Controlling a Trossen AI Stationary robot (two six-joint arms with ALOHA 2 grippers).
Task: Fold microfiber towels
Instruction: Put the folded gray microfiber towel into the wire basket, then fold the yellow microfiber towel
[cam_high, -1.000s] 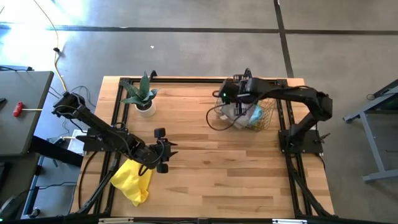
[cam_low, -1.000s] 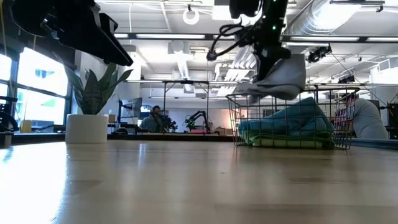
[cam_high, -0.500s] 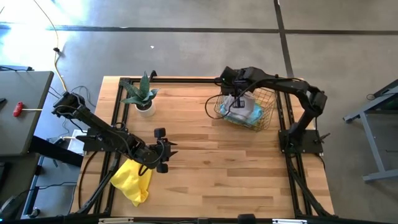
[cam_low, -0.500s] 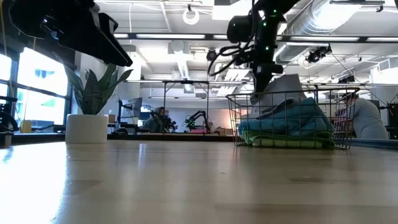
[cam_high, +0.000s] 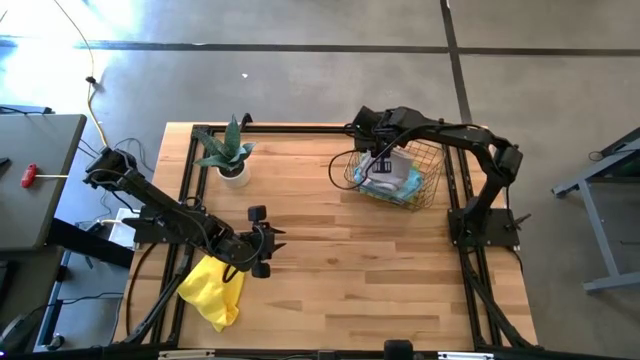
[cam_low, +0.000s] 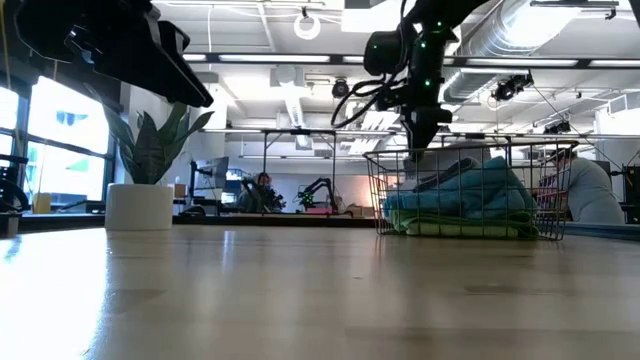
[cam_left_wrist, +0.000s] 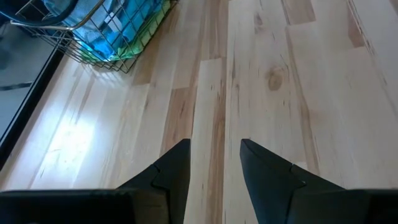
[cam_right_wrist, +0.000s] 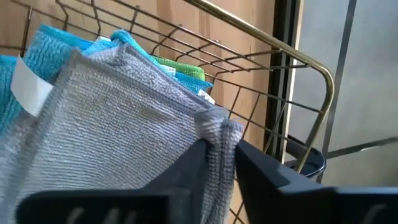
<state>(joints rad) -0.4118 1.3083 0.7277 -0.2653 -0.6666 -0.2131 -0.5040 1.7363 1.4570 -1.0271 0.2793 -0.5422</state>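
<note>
Place: I see a robotics lab or workshop.
Overhead: exposed ducts (cam_low: 560, 30) and strip lights.
Background: another robot arm (cam_low: 318, 190) on a bench.
Floor: bare concrete (cam_high: 300, 90) around my table (cam_high: 330, 290).

arms: dark, jointed | cables: black, looped | right claw (cam_right_wrist: 217, 155): matte black tapered fingers (cam_right_wrist: 186, 171)

wood table (cam_high: 330, 280) | on it: potted plant (cam_high: 230, 155), wire basket (cam_high: 396, 176), yellow towel (cam_high: 213, 288)
</note>
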